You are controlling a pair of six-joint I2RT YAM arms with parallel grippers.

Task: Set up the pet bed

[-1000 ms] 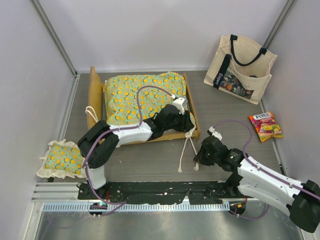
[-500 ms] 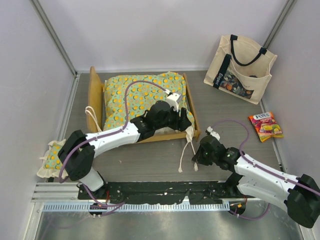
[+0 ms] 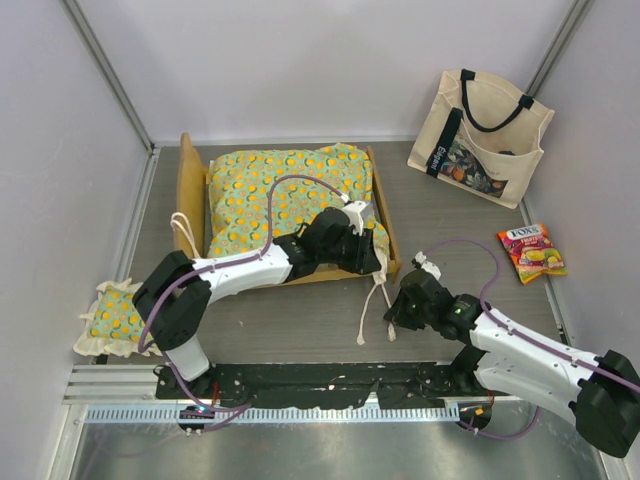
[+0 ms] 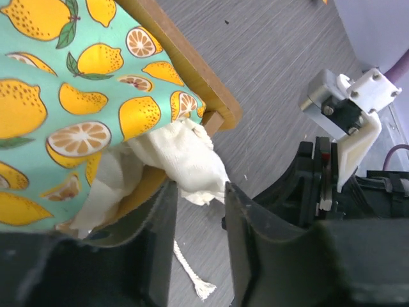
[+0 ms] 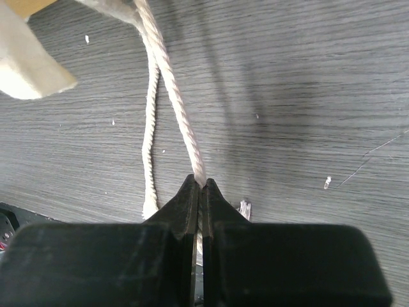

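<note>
From above, the left arm's elbow is drawn back in from where it stretched half a second ago. The left gripper [image 3: 372, 255] has shifted from over the mattress cushion [image 3: 270, 190] to the near right corner of the pet bed [image 3: 188, 195]. The right gripper [image 3: 393, 318] has barely moved and stays low on the grey table [image 3: 450, 215], at the end of a tie cord [image 3: 376, 292] trailing from that corner.

The bed stands at the back left of the table, its headboard to the left. Pale walls close in three sides. The wooden frame holds the cushion, which fills it. A small matching pillow [image 3: 125, 318] lies by the left arm's base, well apart from the bed. A cream tote bag [image 3: 480, 125] leans in the far right corner, its inside hidden, and a candy packet [image 3: 532, 252] lies near it.

In the left wrist view, the jaws stand parted with bare table and a cord end showing between them. The cushion's cream ruffle [image 4: 188, 160] hangs over the frame's corner into the mouth of the gap, touching the fingers [image 4: 246, 243] but not visibly clamped.

In the right wrist view, the jaws are pressed together on one strand of the cord, which runs up toward the frame. A second strand lies loose just beside it.
</note>
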